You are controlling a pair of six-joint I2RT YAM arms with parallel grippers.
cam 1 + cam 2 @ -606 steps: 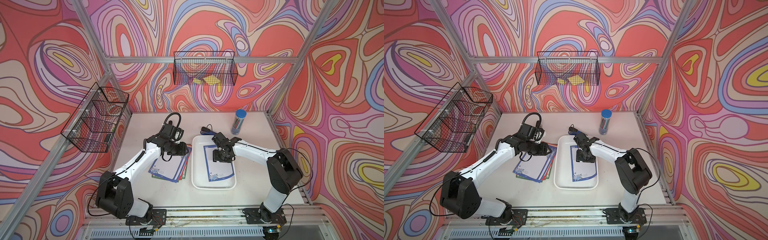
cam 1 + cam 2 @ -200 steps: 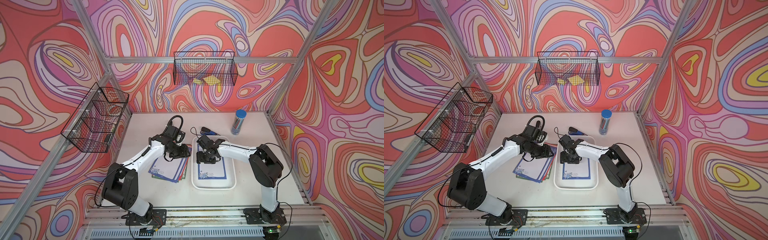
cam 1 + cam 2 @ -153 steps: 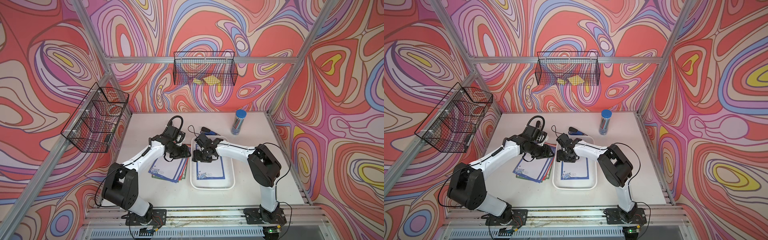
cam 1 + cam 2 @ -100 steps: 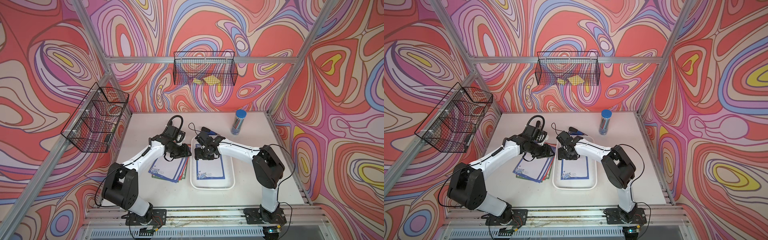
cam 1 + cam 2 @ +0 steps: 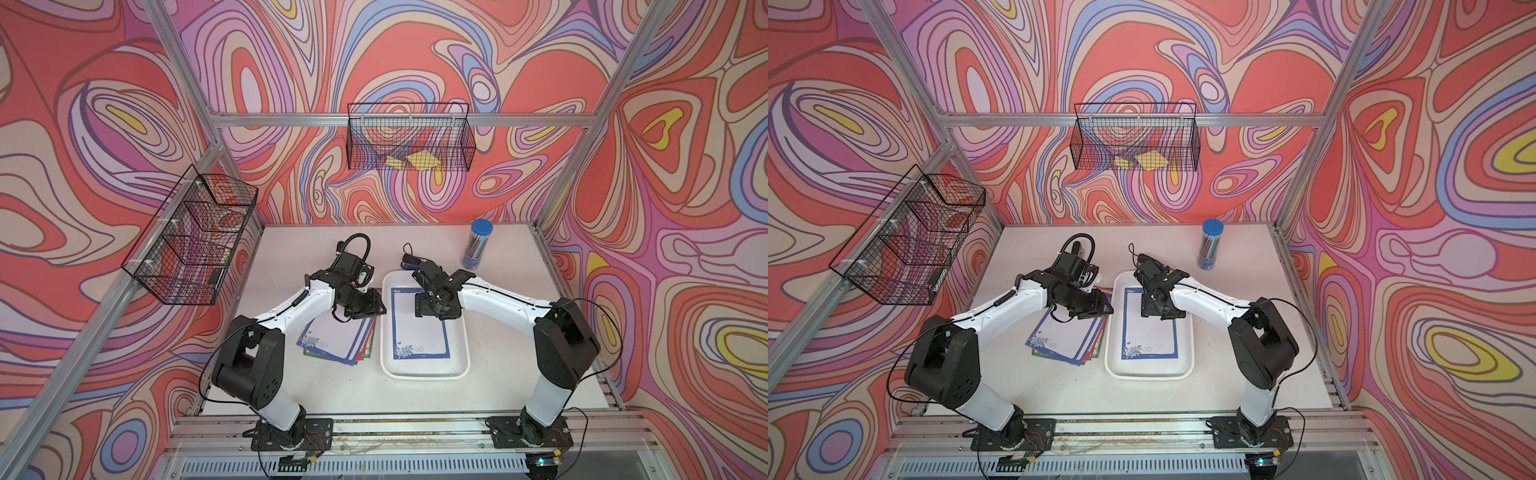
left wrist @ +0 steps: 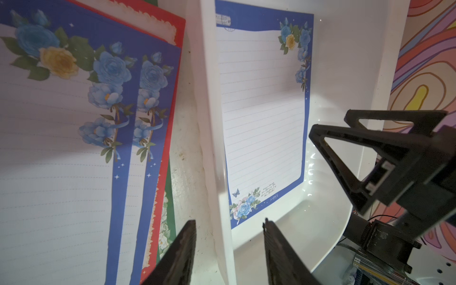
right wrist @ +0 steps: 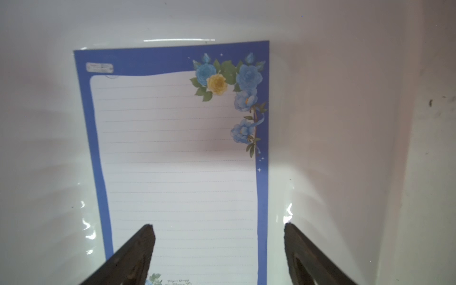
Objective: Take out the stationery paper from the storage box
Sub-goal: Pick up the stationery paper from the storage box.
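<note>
The storage box (image 5: 424, 375) (image 5: 1148, 376) is a shallow white tray in the middle of the table. One sheet of stationery paper (image 5: 419, 336) (image 5: 1148, 332) (image 7: 177, 153) with a blue floral border lies flat inside it. Several more sheets (image 5: 336, 340) (image 5: 1061, 338) (image 6: 61, 148) lie fanned on the table left of the box. My right gripper (image 5: 436, 316) (image 5: 1162, 311) (image 7: 218, 225) hangs open over the far end of the sheet, holding nothing. My left gripper (image 5: 379, 309) (image 5: 1106, 309) (image 6: 229, 220) is open, its fingers either side of the box's left rim (image 6: 217, 148) with gaps.
A blue-capped clear cylinder (image 5: 476, 245) (image 5: 1210, 243) stands at the back right. A small dark object (image 5: 411, 264) lies just behind the box. A wire basket (image 5: 409, 143) with yellow notes hangs on the back wall, and another wire basket (image 5: 191, 237) on the left rail.
My right gripper has drawn back from the box's left side toward its far middle and opened wider. The sheet now lies further left in the box. The left arm has come down a little.
</note>
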